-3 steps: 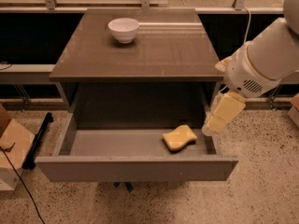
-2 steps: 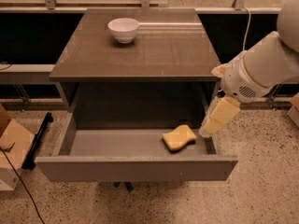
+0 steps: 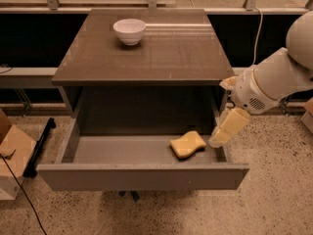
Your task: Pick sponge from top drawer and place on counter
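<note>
The yellow sponge (image 3: 188, 144) lies inside the open top drawer (image 3: 122, 151), near its right front corner. The counter (image 3: 146, 50) is the glossy grey-brown top above the drawer. My gripper (image 3: 226, 129) hangs from the white arm at the right, over the drawer's right wall, just right of the sponge and apart from it. It holds nothing.
A white bowl (image 3: 129, 31) stands on the counter at the back left. A cardboard box (image 3: 12, 155) and a black cable (image 3: 19, 199) are on the floor at the left. A railing and dark wall run behind the cabinet.
My arm has shifted slightly to the left and lower, bringing the gripper a little closer to the drawer's right wall. The sponge has not moved.
</note>
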`<state>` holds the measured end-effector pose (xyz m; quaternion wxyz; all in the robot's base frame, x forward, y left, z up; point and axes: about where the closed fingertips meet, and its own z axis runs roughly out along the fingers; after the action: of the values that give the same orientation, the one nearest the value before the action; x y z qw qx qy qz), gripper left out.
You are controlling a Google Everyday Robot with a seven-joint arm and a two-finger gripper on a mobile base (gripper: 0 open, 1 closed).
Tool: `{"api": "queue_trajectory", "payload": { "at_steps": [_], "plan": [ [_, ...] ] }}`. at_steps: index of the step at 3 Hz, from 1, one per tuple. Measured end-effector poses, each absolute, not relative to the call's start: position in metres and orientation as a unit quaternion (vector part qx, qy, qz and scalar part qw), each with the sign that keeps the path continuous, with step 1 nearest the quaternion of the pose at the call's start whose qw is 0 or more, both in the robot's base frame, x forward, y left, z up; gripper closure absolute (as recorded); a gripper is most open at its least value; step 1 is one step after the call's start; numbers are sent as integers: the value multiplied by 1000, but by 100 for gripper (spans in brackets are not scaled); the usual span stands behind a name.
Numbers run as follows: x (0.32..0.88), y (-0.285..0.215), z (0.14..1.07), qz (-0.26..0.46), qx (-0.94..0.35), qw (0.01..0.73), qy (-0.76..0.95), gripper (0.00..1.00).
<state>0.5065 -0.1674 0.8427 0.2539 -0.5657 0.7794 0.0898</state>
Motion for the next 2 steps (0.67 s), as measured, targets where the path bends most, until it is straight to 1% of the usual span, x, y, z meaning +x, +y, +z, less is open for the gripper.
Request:
{"api": "queue_trajectory", "payload": {
  "at_steps": [2],
  "plan": [
    [520,-157,829,84,-551,267,786,0]
  ]
}}
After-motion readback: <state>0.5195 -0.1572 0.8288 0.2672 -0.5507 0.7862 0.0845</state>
